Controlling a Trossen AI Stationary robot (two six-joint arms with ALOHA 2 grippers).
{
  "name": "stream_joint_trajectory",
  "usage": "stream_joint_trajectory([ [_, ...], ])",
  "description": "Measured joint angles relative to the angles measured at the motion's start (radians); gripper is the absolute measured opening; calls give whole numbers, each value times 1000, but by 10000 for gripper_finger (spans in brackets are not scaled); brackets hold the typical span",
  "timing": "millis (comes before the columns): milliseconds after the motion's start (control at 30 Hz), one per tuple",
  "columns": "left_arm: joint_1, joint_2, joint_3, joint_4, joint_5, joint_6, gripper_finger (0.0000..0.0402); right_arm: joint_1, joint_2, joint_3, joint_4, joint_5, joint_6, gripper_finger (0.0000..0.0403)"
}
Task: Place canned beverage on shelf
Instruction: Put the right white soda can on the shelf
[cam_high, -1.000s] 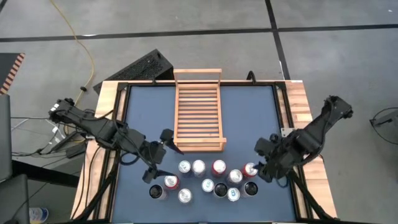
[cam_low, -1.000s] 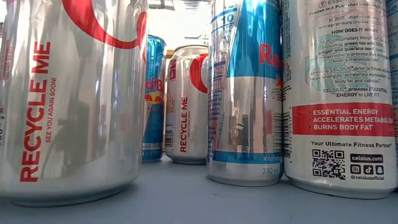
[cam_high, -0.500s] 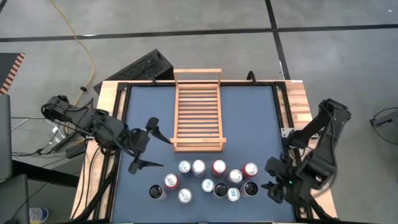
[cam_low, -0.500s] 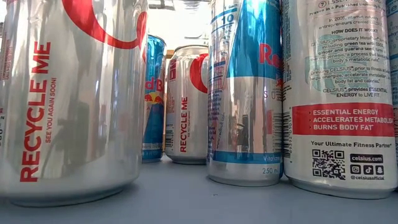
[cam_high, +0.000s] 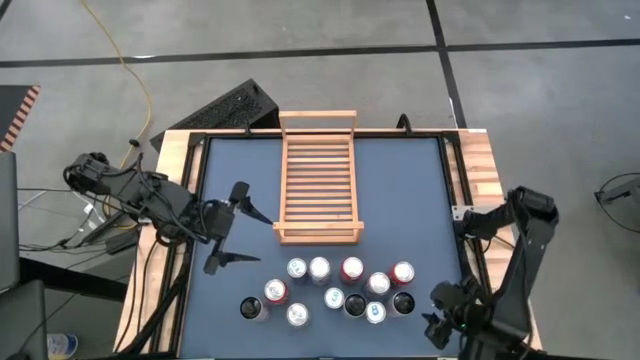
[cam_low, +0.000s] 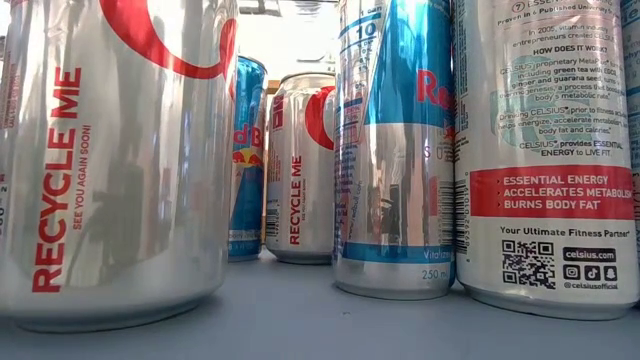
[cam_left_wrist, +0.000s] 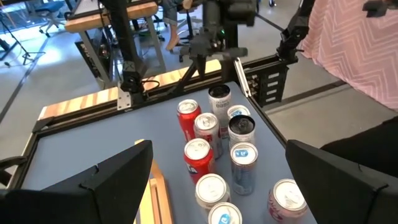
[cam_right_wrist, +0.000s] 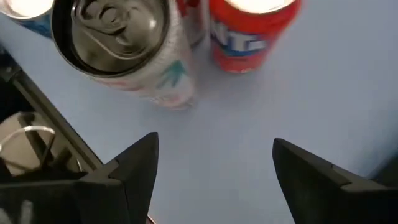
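Note:
The light-wood slatted shelf (cam_high: 318, 178) lies flat on the blue table top at the far middle, with no can on it. Several cans (cam_high: 335, 290) stand upright in a cluster near the front edge; they also show in the left wrist view (cam_left_wrist: 214, 155) and fill the low view (cam_low: 395, 150). My left gripper (cam_high: 233, 230) is open and empty, left of the shelf's near end and above the table. My right gripper (cam_high: 438, 316) is open and empty near the table's near right corner. A black-topped white can (cam_right_wrist: 124, 50) and a red can (cam_right_wrist: 255, 25) stand just beyond its fingers.
A dark frame and wooden borders (cam_high: 478, 170) run around the table top. Bare blue surface (cam_high: 405, 190) lies on both sides of the shelf. A dark keyboard-like object (cam_high: 225, 108) sits past the far left corner. A pink patterned cloth (cam_left_wrist: 354, 43) shows beyond the table.
My right gripper has drawn back from the red can at the cluster's right end toward the table's near right corner; the can stays standing. My left gripper has moved from the cluster's left side toward the table's left and far edges. The cans have not moved.

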Motion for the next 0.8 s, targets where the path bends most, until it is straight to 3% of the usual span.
stream_joint_trajectory([
  [333, 0, 0, 0, 1, 0, 27, 357, 1, 218, 0, 142, 11, 73, 291],
  [500, 0, 0, -1, 1, 0, 26, 358, 2, 288, 0, 130, 154, 133, 291],
  [633, 0, 0, -1, 1, 0, 26, 358, 2, 337, 0, 109, 169, 186, 291],
  [800, 0, 0, -1, 1, 0, 25, 358, 11, 388, 0, 120, 265, 243, 291],
])
